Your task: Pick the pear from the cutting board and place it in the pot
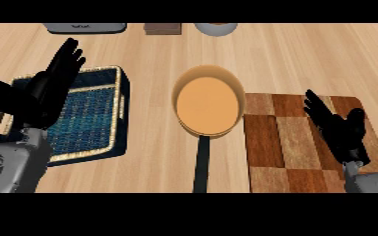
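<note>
A: Surface (295, 55)?
B: Light wood planks. Checkered cutting board (288, 145) at right, dark and pale brown blocks. Round pot (208, 102) beside its left edge, tan inside, long black handle pointing toward the viewer. Left of that, a dark blue woven basket (92, 115) with a pale border.
A: Robot hands?
B: Right robot hand (338, 127) black, over the board's right part, fingers straight and spread, holding nothing. Left robot hand (52, 82) above the basket's left edge, fingers up, released, resting.
A: Pear?
B: Can't see it; not on the visible board, not in the pot. Could be hidden under the right hand, can't tell.
A: Far edge?
B: A grey appliance (85, 27), a brown block (162, 28), a pale bowl (216, 28), all cut off.
</note>
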Robot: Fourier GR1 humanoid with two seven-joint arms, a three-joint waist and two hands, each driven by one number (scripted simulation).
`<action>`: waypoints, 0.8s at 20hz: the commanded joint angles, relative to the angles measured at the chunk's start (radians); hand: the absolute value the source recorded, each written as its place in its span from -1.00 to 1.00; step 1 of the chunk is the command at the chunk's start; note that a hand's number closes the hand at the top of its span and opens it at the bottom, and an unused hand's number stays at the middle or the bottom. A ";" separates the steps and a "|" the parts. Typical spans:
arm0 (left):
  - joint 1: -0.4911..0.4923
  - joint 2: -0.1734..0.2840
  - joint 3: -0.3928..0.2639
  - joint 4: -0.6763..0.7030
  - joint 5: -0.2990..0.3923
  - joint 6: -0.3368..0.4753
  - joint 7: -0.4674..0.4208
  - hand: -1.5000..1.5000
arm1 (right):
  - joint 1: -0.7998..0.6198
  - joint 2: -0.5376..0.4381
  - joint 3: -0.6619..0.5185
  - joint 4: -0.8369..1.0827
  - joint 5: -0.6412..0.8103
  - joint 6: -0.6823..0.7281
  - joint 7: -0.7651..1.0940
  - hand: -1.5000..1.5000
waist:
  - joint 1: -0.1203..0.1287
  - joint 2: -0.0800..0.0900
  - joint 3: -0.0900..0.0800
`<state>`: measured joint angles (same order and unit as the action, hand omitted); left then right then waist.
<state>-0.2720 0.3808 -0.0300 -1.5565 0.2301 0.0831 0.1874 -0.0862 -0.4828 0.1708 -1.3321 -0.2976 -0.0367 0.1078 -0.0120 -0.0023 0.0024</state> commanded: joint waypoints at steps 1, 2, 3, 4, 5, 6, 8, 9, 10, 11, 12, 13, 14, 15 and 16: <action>-0.043 -0.043 -0.042 0.002 -0.033 0.004 0.080 0.00 | -0.025 -0.042 -0.049 0.018 -0.012 0.075 0.070 1.00 | 0.009 0.002 -0.002; 0.013 -0.037 -0.042 0.106 -0.018 -0.057 -0.029 0.00 | -0.088 -0.052 -0.003 0.048 -0.007 0.096 0.133 1.00 | 0.013 0.006 -0.003; 0.053 -0.073 -0.104 0.097 -0.056 -0.036 -0.023 0.00 | -0.120 -0.065 0.003 0.035 -0.029 0.112 0.210 1.00 | 0.016 0.007 -0.004; 0.087 -0.043 -0.099 0.111 -0.036 -0.082 -0.015 0.00 | -0.132 -0.091 0.014 0.044 -0.034 0.146 0.256 1.00 | 0.023 0.007 -0.004; 0.100 -0.076 -0.143 0.130 -0.059 -0.079 -0.035 0.00 | -0.148 -0.132 0.014 0.078 -0.059 0.221 0.285 1.00 | 0.025 0.011 -0.004; 0.098 -0.074 -0.157 0.169 -0.061 -0.089 -0.002 0.00 | -0.180 -0.185 -0.005 0.088 -0.095 0.287 0.334 1.00 | 0.022 0.015 -0.005; 0.123 -0.098 -0.176 0.148 -0.045 -0.089 0.010 0.00 | -0.183 -0.301 0.015 0.046 0.309 -0.055 0.172 1.00 | 0.011 0.006 -0.010; 0.130 -0.112 -0.173 0.152 -0.031 -0.085 0.025 0.00 | -0.166 -0.274 -0.011 0.023 0.316 -0.103 0.086 -1.00 | -0.004 0.001 -0.004; 0.160 -0.099 -0.179 0.165 -0.053 -0.092 -0.014 0.00 | -0.181 -0.205 -0.034 0.018 0.313 -0.186 0.052 -1.00 | 0.008 0.003 -0.003; 0.174 -0.090 -0.170 0.164 -0.047 -0.098 -0.013 0.00 | -0.167 -0.172 -0.077 -0.014 0.274 -0.221 0.006 -1.00 | -0.003 -0.002 -0.002; 0.157 -0.118 -0.183 0.171 -0.059 -0.079 -0.009 0.00 | -0.187 -0.111 -0.074 -0.036 0.270 -0.264 -0.012 -1.00 | -0.001 0.001 -0.002; 0.167 -0.132 -0.193 0.169 -0.076 -0.069 -0.032 0.00 | -0.154 -0.104 -0.100 -0.036 0.240 -0.252 -0.066 -1.00 | -0.003 0.001 -0.002; 0.204 -0.118 -0.197 0.127 -0.068 -0.088 -0.016 0.00 | -0.137 -0.121 -0.108 -0.065 0.234 -0.230 -0.061 -1.00 | 0.005 -0.001 -0.002; 0.162 -0.139 -0.192 0.224 -0.089 -0.088 -0.061 0.00 | -0.186 -0.124 -0.091 -0.084 0.233 -0.194 -0.017 -1.00 | 0.003 0.003 -0.003; 0.160 -0.125 -0.172 0.178 -0.062 -0.110 -0.031 0.00 | -0.188 -0.154 -0.115 -0.093 0.225 -0.165 0.010 -1.00 | 0.007 0.002 -0.003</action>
<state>-0.1466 0.2998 -0.1784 -1.4358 0.1617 -0.0076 0.1654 -0.2533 -0.6312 0.0946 -1.3759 -0.0707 -0.1998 0.1222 -0.0055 -0.0100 0.0107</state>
